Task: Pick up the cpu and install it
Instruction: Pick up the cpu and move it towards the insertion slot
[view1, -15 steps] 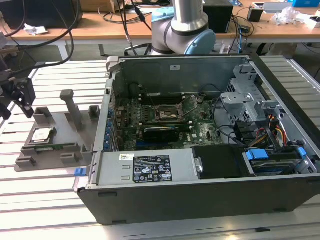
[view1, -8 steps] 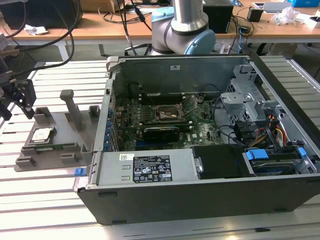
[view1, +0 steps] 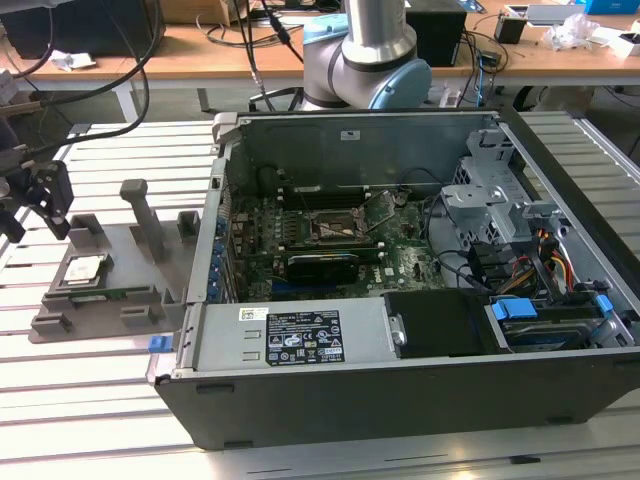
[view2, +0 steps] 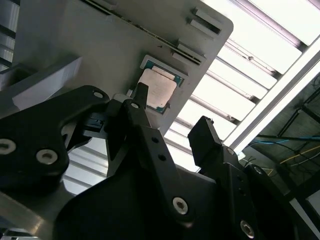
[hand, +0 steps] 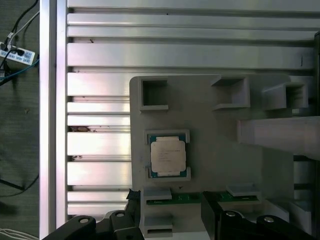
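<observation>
The cpu (view1: 85, 268) lies flat in a square pocket of the grey fixture plate (view1: 130, 300), at the exterior view's left. Its dull silver top and thin green rim show in both wrist views (hand: 169, 154) (view2: 156, 90). My gripper (view1: 35, 205) hangs above and just off the plate's left end, apart from the chip. It is open, with two black fingers (view2: 141, 95) spread and nothing between them. In the first wrist view the gripper (hand: 172, 197) sits just beyond one edge of the cpu's pocket.
An open computer case (view1: 400, 380) fills the middle and right of the exterior view, its motherboard socket frame (view1: 335, 228) open. Upright posts (view1: 145, 215) stand on the fixture plate. One green memory stick lies in slots beside the cpu pocket. Everything rests on a slatted aluminium table (hand: 95, 55).
</observation>
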